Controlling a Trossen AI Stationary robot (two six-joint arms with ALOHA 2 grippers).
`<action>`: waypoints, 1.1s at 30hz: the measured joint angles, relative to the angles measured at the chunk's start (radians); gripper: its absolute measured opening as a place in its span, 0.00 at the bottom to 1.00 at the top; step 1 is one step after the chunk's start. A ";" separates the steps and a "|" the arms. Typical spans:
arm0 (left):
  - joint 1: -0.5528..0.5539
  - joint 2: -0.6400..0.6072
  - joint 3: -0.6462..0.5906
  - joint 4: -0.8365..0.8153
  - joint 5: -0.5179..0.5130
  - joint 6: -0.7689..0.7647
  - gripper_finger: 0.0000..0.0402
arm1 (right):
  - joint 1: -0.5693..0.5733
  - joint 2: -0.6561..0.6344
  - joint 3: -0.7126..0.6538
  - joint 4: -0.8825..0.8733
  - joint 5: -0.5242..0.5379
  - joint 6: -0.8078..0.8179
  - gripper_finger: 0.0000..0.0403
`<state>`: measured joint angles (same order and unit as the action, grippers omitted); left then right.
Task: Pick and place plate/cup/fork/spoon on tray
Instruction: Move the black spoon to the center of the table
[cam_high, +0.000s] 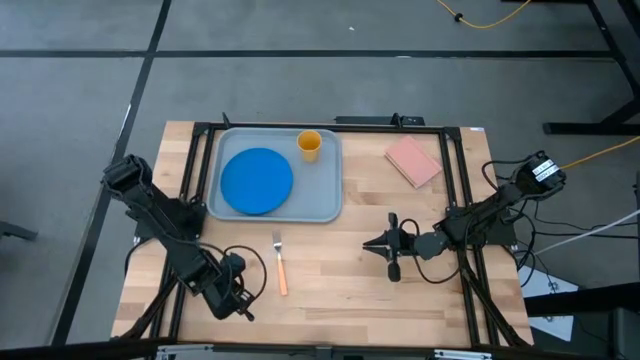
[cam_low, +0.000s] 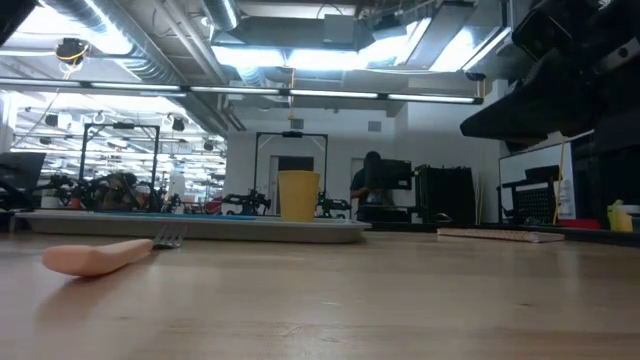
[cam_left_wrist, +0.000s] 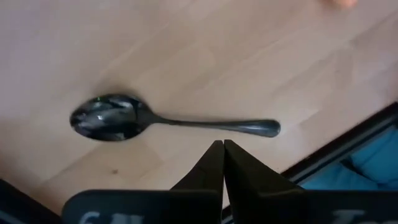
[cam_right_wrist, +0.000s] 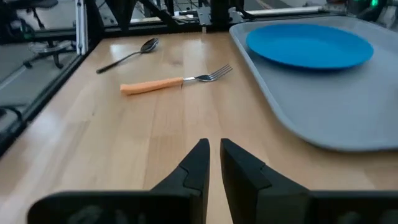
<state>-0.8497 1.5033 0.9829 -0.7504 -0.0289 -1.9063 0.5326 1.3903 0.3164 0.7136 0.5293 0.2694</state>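
From above, a pale wood-plank bench (cam_high: 340, 290) carries a smooth grey-blue tray (cam_high: 330, 205) with rounded corners and a raised rim; on it lie the flat round bright blue plate (cam_high: 256, 181) and, in a far corner, the small yellow-orange cup (cam_high: 309, 146). A pink square pad (cam_high: 413, 161) lies beside the tray. The fork (cam_high: 280, 262), silver tines and orange-tan handle, rests on bare wood just beside the left end effector (cam_high: 238, 297), between it and the right end effector (cam_high: 372, 243), which sits well apart from the tray's near edge. The low view adds the cup's straight-sided profile (cam_low: 298, 195) rising above the tray rim (cam_low: 300, 228), and the fork's rounded handle (cam_low: 100, 256) lying flat. The left wrist view alone shows the spoon (cam_left_wrist: 161, 121) closely: dark, glossy, oval bowl and thin handle, lying on the wood just ahead of the left end effector (cam_left_wrist: 223, 149), whose fingers are clenched together. The right wrist view shows the right end effector (cam_right_wrist: 214, 149) nearly closed on nothing, with the fork (cam_right_wrist: 168, 83) and spoon (cam_right_wrist: 127, 54) ahead and the plate (cam_right_wrist: 309, 45) off to one side.
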 joint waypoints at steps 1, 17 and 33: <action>-0.005 0.009 0.000 0.007 0.001 -0.016 0.01 | 0.000 0.000 0.000 0.000 0.000 -0.017 0.11; -0.020 0.148 0.000 0.156 0.152 -0.136 0.01 | 0.000 0.000 0.000 -0.001 0.000 -0.072 0.11; -0.015 0.181 0.000 -0.040 0.196 -0.163 0.00 | 0.000 0.000 0.000 -0.002 0.000 -0.070 0.11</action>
<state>-0.8649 1.6840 0.9829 -0.7905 0.1672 -2.0691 0.5327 1.3899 0.3161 0.7116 0.5293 0.1993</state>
